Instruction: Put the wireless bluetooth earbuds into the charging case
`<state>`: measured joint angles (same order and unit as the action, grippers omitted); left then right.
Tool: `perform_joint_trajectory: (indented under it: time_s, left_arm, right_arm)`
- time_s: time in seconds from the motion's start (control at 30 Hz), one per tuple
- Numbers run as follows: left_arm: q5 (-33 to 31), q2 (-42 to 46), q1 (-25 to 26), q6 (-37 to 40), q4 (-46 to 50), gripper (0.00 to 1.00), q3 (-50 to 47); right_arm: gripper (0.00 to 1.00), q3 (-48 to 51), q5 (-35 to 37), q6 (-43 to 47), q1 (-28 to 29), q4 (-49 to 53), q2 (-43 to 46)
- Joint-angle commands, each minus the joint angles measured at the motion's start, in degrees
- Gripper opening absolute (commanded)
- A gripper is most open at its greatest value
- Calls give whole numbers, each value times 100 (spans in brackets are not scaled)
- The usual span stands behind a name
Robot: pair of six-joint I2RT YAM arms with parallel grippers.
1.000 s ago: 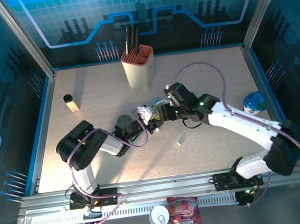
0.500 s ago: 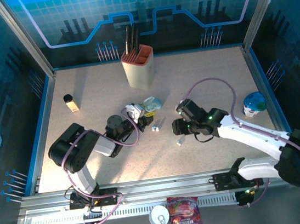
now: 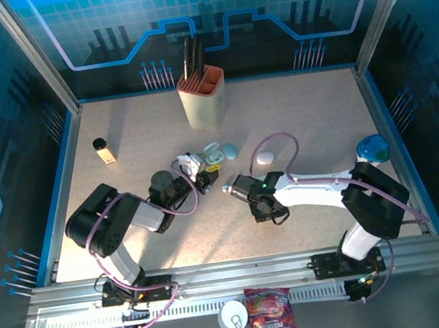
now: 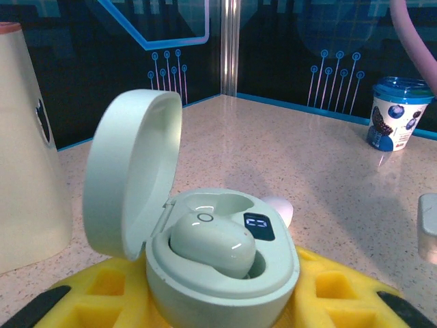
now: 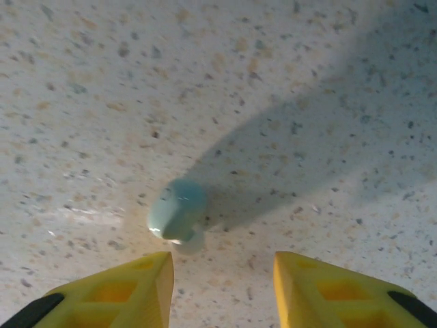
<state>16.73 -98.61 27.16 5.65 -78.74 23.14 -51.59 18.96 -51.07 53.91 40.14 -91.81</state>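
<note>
You are going for the loose earbud (image 5: 177, 208) now. It is lying on the table (image 5: 328, 82), and in the top view that spot is near the middle, a little toward 6 o'clock. Your right jaws are standing spread apart with nothing between them. In the right wrist view, the loose earbud is sitting just past the tips, toward 11 o'clock from the gap. So you are not lined up yet.

Try sliding the right jaws toward 11 o'clock until the earbud is sitting right in the middle of the gap. Then go down low, almost touching the table, before squeezing. The earbud is tiny, round and smooth. I think it may roll away if one jaw is bumping it first, so squeeze slowly.

Your left jaws are pinching the charging case (image 4: 222, 273) with its lid (image 4: 133, 184) standing open. A seated earbud (image 4: 212, 242) is filling one pocket, and the pocket behind it, toward 12 o'clock, is looking empty. In the top view the case is waiting at about 11 o'clock from the right jaws.
</note>
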Motion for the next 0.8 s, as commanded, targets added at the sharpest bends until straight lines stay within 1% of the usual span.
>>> perform_joint_trajectory:
  time_s: [0.0,0.23,0.37,0.5,0.77]
  left_arm:
    - [67,123,-35,-126,-159,31,-58]
    - [77,79,-37,-135,-159,31,-11]
    - [126,64,-37,-149,-159,31,2]
    - [199,35,-44,-127,-159,31,15]
    - [260,-38,-44,-169,-158,31,32]
  right_arm:
    - [43,-373,368,-130,200,254,-209]
    - [44,-687,559,-18,260,348,-507]
    - [43,-989,740,57,259,535,-829]
    - [43,-1074,762,62,269,573,-1011]
    - [36,-1158,775,26,287,828,-1131]
